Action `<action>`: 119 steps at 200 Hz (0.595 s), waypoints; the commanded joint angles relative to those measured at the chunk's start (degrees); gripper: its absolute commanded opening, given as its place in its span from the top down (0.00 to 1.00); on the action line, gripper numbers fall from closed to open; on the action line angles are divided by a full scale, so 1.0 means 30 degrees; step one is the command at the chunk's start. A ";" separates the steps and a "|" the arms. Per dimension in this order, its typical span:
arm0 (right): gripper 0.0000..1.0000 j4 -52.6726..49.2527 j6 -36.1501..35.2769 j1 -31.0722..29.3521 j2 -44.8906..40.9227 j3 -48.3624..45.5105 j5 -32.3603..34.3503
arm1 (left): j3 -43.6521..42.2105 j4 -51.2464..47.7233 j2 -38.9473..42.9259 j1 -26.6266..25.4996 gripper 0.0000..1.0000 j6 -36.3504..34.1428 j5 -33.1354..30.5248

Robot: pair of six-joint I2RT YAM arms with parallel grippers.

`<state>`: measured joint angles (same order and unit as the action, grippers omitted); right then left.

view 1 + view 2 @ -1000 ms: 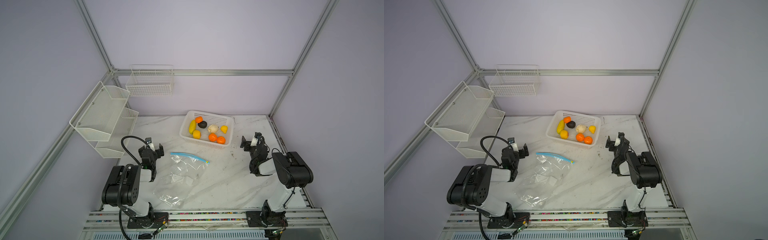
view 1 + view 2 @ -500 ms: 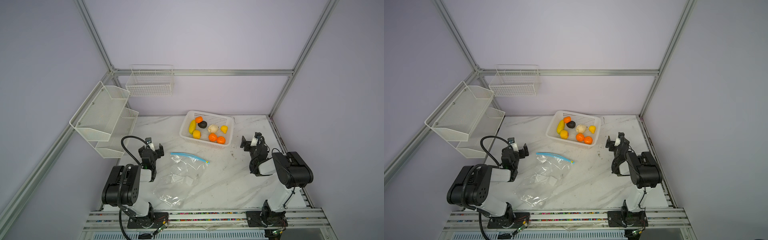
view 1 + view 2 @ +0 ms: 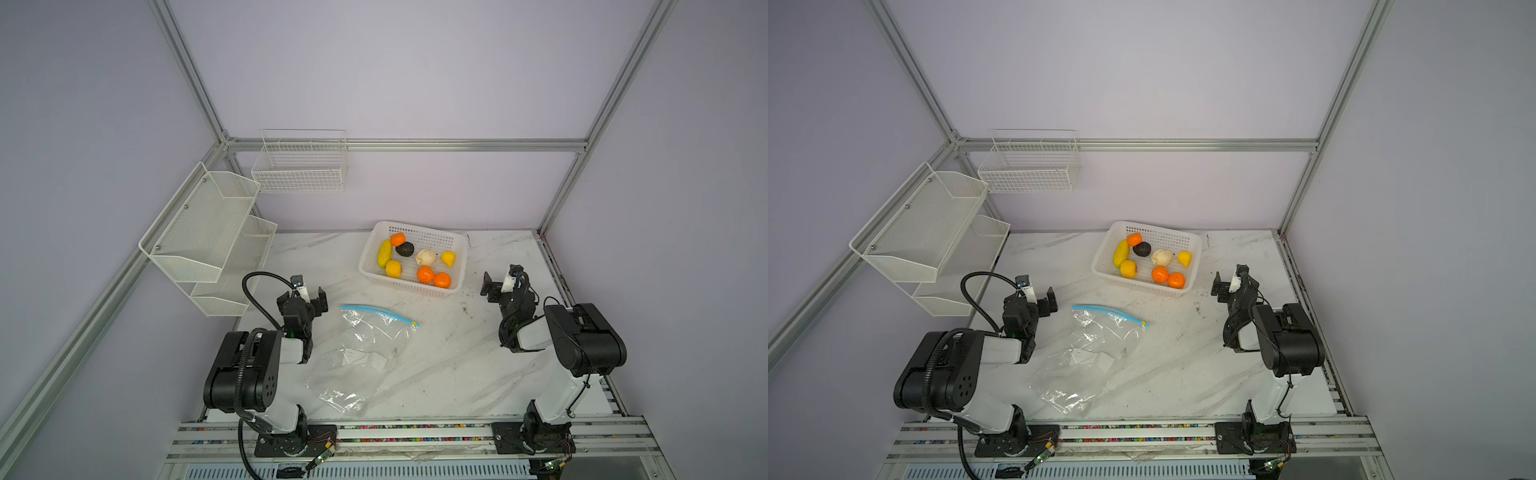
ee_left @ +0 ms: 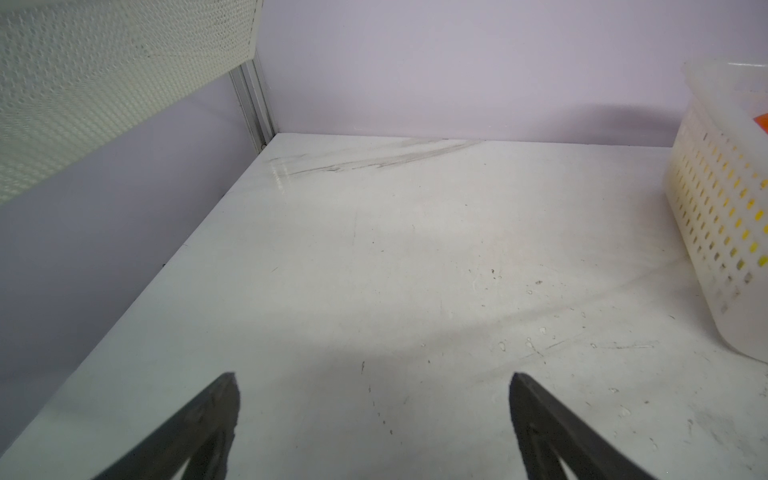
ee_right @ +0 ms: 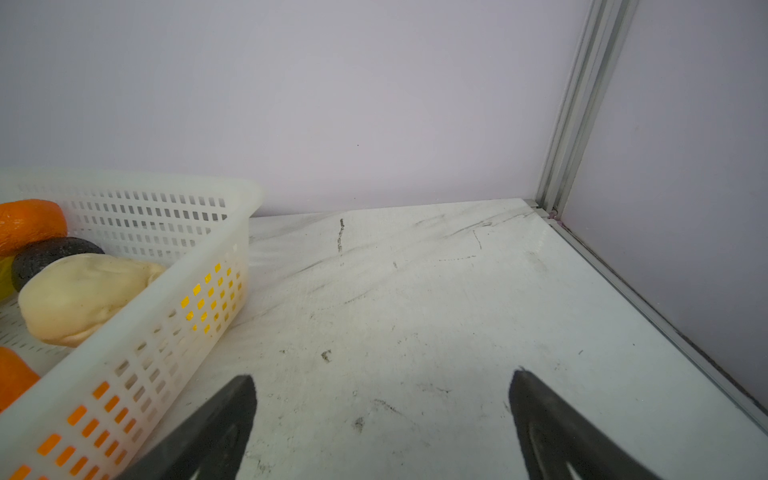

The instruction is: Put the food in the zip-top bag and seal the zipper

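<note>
- Left wrist view: left gripper spread wide, holding nothing, over bare worktop; right gripper likewise, beside the basket.
- Near the worktop's far edge, the food sits in that basket; the zip-top bag lies flat mid-worktop, its zipper facing the basket.
- Risk: the limp film may collapse or slide, letting round pieces roll away.

White marble tabletop and fixtures.
A white perforated plastic basket stands at its back; white mesh shelves hang left.
</note>
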<state>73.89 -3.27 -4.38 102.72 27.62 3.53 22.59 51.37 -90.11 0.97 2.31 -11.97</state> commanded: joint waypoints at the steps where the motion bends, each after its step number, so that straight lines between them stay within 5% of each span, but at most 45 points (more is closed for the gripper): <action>1: 0.03 0.0629 -0.0027 0.0142 -0.0225 -0.0097 -0.0071 | -0.0301 0.0950 0.0057 -0.0138 0.00 -0.0212 -0.0281; 119: 0.03 0.0701 0.0107 0.0141 -0.0255 -0.0167 0.0573 | -0.0373 0.1034 0.0119 -0.0163 0.00 -0.0218 -0.0304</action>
<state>73.91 -3.25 -4.38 102.74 27.62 3.88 22.59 51.37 -90.11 0.67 2.31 -12.19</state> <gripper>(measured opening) 0.974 0.999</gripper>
